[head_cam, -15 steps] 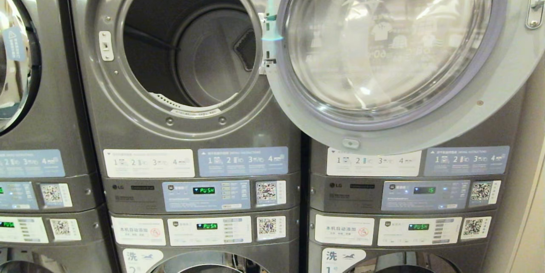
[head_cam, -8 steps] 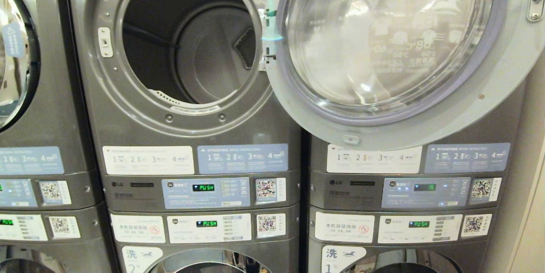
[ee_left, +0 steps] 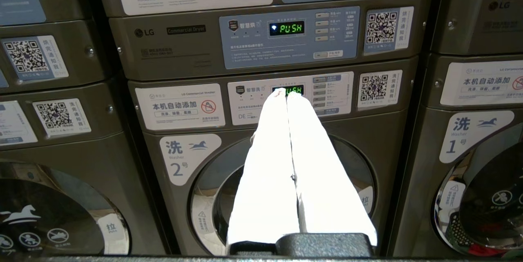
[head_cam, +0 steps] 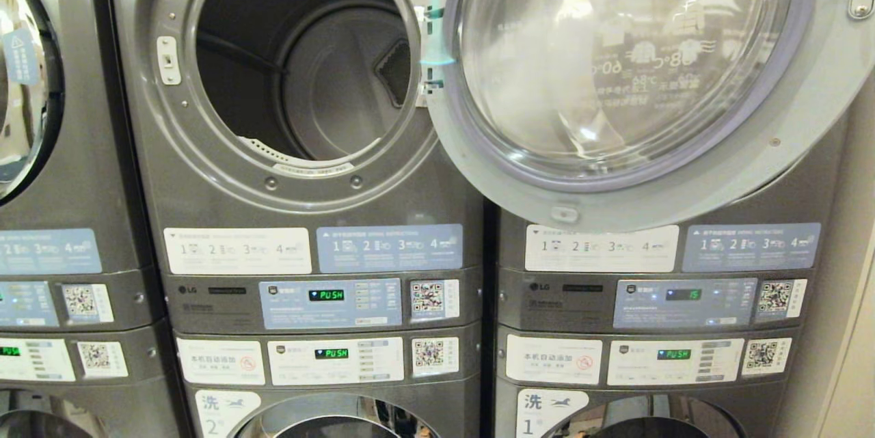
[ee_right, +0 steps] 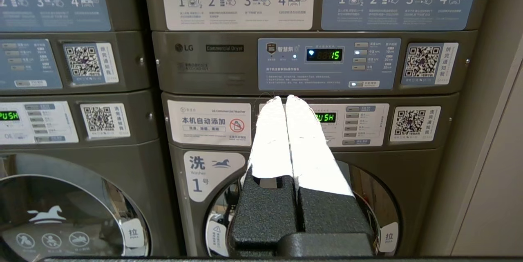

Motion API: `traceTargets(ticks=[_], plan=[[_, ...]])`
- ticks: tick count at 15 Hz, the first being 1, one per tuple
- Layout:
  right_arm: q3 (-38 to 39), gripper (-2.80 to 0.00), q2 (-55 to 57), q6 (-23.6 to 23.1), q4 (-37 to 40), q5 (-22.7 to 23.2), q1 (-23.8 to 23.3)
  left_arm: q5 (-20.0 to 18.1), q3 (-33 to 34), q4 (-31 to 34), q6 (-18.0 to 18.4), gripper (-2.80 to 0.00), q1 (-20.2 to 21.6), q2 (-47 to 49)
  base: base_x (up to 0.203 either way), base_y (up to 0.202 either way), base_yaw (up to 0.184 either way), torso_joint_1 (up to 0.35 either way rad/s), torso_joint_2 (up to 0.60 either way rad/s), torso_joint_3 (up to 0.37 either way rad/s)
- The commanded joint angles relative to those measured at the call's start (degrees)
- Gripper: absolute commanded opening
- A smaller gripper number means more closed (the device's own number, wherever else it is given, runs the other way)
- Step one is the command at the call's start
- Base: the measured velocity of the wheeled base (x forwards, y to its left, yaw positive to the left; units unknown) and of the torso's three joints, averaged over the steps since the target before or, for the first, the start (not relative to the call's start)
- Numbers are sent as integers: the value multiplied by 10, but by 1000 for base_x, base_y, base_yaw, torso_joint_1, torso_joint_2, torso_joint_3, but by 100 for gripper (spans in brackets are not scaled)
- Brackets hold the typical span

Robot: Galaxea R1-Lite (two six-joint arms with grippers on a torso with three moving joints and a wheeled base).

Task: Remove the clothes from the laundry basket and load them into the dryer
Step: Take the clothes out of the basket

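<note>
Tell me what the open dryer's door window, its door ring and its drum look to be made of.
Door window: clear glass or plastic, glossy, with see-through reflections. Door ring: likely painted plastic or metal, a matte pale grey surface. Drum: probably metal, smooth dull grey sheen.

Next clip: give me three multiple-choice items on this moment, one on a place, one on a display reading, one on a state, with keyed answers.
1. The open dryer door hangs in front of:
A. the machine to the right
B. the machine to the left
C. the floor

2. The dryer panel's display reads:
A. 15
B. PUSH
C. blank

3. The left gripper and right gripper are:
A. both shut, empty
B. both open
C. holding clothes

Answers: 1 A, the door covers the right-hand unit's upper front. 2 B, green letters. 3 A, white fingers meet in both wrist views.
</note>
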Motion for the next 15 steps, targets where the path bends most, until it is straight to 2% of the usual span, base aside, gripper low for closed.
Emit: traceTargets(ticks=[1,15], plan=[[0,-280,0,1,0,0,0,0,-1,1,0,-280,0,0,0,0,0,-92,201,110],[0,-280,0,1,0,0,0,9,1,0,0,-280,0,0,0,0,0,-123,268,142]])
